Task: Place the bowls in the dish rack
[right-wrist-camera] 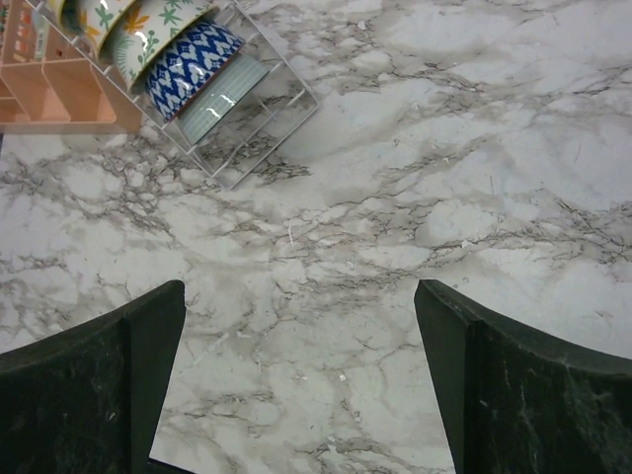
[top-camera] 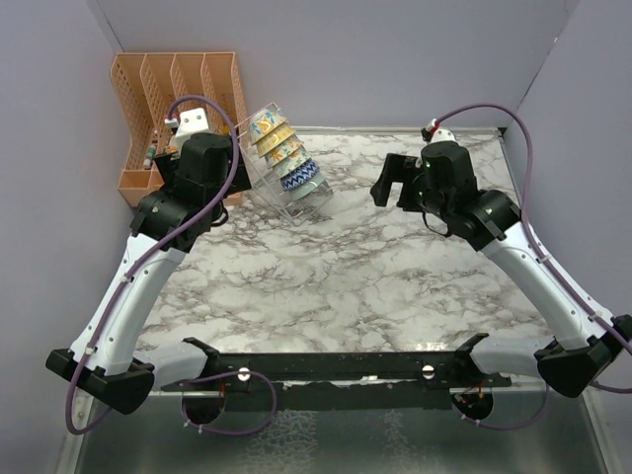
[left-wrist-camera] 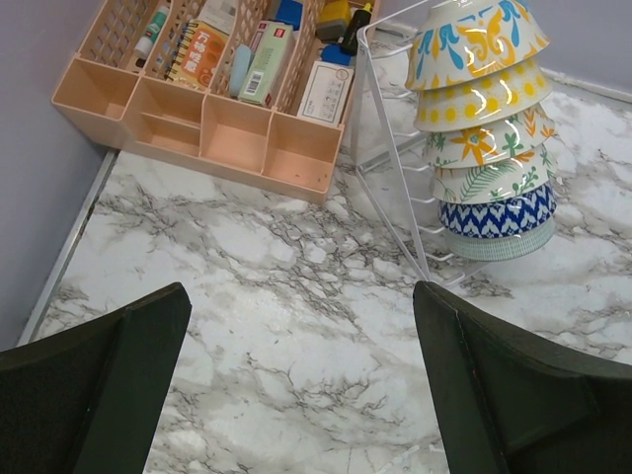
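Observation:
Several bowls (top-camera: 282, 153) stand on edge in a row in the clear wire dish rack (top-camera: 301, 205) at the back left. They also show in the left wrist view (left-wrist-camera: 484, 128) and the right wrist view (right-wrist-camera: 188, 59); the nearest are a blue-white zigzag bowl (left-wrist-camera: 499, 212) and a pale teal one (right-wrist-camera: 225, 94). My left gripper (left-wrist-camera: 301, 385) is open and empty over bare marble left of the rack (left-wrist-camera: 390, 197). In the top view it (top-camera: 202, 188) is mostly hidden under its wrist. My right gripper (top-camera: 393, 180) is open and empty, right of the rack (right-wrist-camera: 262, 138), over marble (right-wrist-camera: 301, 385).
An orange plastic slotted organizer (top-camera: 168, 109) with small items stands in the back left corner against the wall, touching the rack's left side; it also shows in the left wrist view (left-wrist-camera: 207, 128). The marble tabletop (top-camera: 346, 267) spreads between the arms. Purple walls enclose three sides.

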You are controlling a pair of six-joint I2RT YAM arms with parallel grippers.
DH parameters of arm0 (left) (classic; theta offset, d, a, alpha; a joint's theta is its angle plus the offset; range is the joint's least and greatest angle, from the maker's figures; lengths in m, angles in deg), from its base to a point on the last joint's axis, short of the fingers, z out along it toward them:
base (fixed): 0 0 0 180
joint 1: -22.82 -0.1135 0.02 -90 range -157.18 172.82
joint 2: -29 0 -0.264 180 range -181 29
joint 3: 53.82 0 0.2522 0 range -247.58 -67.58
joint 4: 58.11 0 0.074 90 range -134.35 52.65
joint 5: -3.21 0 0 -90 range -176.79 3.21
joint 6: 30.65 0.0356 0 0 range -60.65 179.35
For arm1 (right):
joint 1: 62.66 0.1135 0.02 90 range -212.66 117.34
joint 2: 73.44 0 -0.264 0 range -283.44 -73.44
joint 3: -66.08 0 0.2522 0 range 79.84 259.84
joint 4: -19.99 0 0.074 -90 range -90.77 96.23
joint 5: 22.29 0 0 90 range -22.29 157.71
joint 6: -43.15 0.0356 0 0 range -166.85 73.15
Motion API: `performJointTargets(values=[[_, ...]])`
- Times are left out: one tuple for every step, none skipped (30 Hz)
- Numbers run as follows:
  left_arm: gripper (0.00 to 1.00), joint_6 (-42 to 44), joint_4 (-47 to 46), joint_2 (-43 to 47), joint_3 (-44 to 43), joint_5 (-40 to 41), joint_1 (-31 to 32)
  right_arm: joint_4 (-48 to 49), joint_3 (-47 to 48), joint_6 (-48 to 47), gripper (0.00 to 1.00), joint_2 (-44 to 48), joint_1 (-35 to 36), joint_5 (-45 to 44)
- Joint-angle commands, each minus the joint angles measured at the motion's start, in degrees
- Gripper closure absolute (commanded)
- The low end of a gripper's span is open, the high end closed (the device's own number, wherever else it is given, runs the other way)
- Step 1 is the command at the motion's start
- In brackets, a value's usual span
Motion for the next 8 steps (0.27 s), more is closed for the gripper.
performJointTargets(values=[[0.01,-0.06,-1.53,1.6,1.2,2.6,0.14,-1.28,-1.16,-1.17,0.0,2.16,-0.16,-2.45],[0.01,-0.03,-1.55,1.61,1.3,2.99,0.15,-1.28,-1.32,-1.13,0.01,2.29,-0.22,-2.49],[0.01,-0.01,-1.47,1.53,1.36,3.29,0.16,-1.37,-1.34,-1.13,0.01,2.33,-0.21,-2.49],[0.01,0.1,-1.43,1.41,1.41,3.31,0.11,-1.5,-1.34,-1.1,0.0,2.49,-0.2,-2.71],[0.01,0.08,-1.17,1.0,1.29,3.48,0.11,-1.65,-1.26,-1.04,0.01,2.51,-0.21,-3.04],[0.01,-0.01,-0.81,0.62,1.06,3.63,0.14,-1.75,-1.17,-0.87,0.01,2.57,-0.17,-3.5],[0.01,-0.17,-0.44,0.3,0.86,3.82,0.15,-1.75,-1.06,-0.76,0.01,2.74,-0.18,-3.99],[0.01,-0.21,-0.28,0.07,0.66,3.94,0.15,-1.7,-1.07,-0.8,0.01,2.87,-0.16,-4.27]])
